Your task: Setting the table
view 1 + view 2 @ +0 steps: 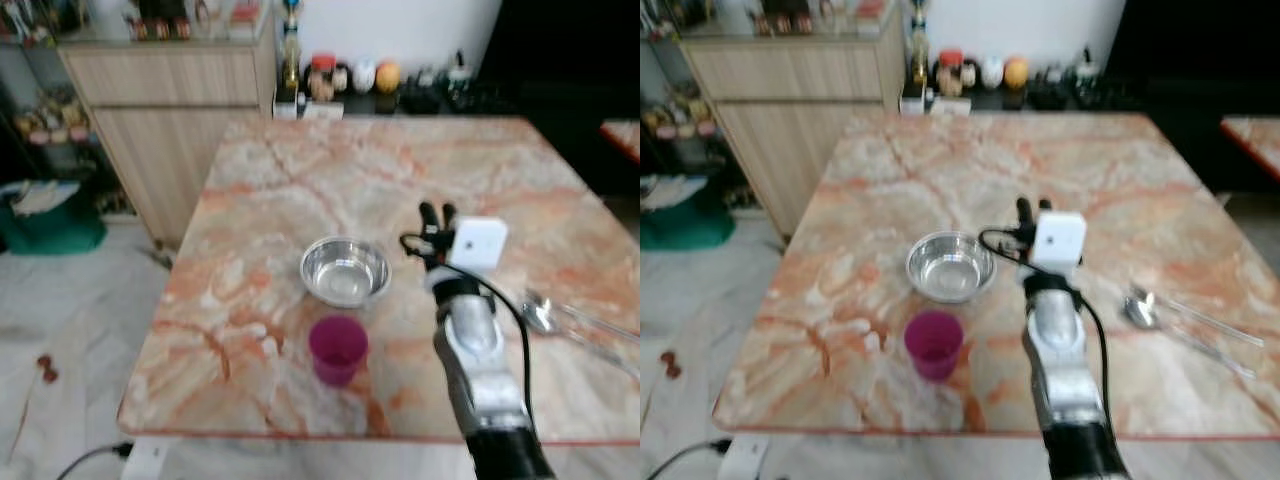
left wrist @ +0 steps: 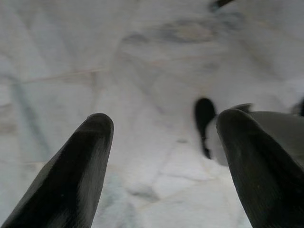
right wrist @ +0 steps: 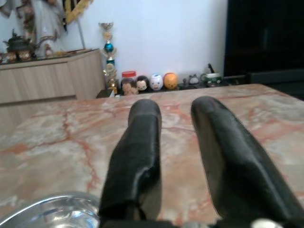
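Two pieces, bowl (image 1: 345, 270) and cup (image 1: 337, 349), are set; the empty right claw (image 1: 436, 212), fingers slightly parted, must next reach the spoon (image 1: 540, 316).

Our right arm (image 1: 475, 360): silver, raised and reaching forward, a black cable looped along it and a white camera block at the wrist. Our right gripper (image 1: 437, 214): two long black fingers (image 3: 140, 152) pointing ahead, a narrow gap between them, nothing held. Our left gripper (image 2: 164, 156): hanging low, fingers (image 2: 78, 166) spread wide apart, nothing between them.
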`<state>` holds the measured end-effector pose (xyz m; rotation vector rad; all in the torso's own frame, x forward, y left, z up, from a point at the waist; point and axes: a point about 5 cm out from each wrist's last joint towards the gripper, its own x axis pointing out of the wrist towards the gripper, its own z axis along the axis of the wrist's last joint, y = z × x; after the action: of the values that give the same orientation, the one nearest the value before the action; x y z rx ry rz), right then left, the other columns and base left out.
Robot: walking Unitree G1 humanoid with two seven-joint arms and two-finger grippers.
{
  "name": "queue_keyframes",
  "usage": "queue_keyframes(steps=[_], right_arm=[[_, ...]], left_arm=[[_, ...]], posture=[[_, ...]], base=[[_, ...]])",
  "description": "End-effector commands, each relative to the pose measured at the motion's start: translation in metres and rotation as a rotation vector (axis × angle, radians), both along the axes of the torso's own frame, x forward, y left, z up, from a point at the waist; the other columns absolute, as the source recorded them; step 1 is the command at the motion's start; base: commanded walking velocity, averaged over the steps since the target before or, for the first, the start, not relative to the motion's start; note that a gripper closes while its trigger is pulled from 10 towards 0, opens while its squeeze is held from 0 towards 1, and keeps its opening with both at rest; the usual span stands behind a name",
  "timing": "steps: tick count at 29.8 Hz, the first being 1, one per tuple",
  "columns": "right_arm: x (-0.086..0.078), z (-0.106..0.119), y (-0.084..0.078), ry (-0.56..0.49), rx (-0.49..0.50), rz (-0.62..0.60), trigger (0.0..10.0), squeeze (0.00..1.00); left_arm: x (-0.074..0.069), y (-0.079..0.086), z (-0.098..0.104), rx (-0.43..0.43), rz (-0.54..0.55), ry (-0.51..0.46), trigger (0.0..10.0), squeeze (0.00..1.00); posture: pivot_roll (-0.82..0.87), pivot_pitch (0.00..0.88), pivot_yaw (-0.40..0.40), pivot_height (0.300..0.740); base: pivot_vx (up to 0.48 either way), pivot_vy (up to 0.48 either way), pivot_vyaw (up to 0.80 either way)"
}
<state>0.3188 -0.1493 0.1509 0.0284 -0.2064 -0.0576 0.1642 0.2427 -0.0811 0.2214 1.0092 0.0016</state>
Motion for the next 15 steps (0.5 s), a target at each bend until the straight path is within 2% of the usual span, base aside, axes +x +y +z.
queue_keyframes(steps=[1, 4, 9, 13, 15], right_arm=[[0.001, 0.004, 0.002, -0.004, 0.032, 0.006, 10.0, 1.00], [0.003, 0.002, 0.000, 0.020, 0.089, -0.001, 10.0, 1.00], [0.006, -0.002, -0.002, 0.068, 0.175, 0.007, 10.0, 1.00], [0.011, -0.011, -0.004, 0.149, 0.251, 0.032, 10.0, 1.00], [0.012, -0.011, -0.005, 0.154, 0.260, 0.033, 10.0, 1.00]], left_arm=[[-0.001, -0.005, -0.002, 0.005, -0.015, 0.018, 10.0, 0.00], [0.002, -0.014, -0.003, -0.003, -0.020, 0.015, 10.0, 0.00], [0.004, -0.018, -0.003, -0.007, -0.023, 0.011, 10.0, 0.00], [0.004, -0.012, -0.002, -0.004, -0.014, 0.007, 10.0, 0.00], [0.004, -0.008, -0.001, -0.001, -0.011, 0.005, 10.0, 0.00]], posture=[[0.02, 0.000, -0.008, 0.731], [0.02, 0.000, -0.009, 0.731], [0.02, 0.000, -0.009, 0.731], [0.02, 0.000, -0.009, 0.731], [0.02, 0.000, -0.007, 0.731]], base=[[0.000, 0.000, 0.00], [0.000, 0.000, 0.00], [0.000, 0.000, 0.00], [0.000, 0.000, 0.00], [0.000, 0.000, 0.00]])
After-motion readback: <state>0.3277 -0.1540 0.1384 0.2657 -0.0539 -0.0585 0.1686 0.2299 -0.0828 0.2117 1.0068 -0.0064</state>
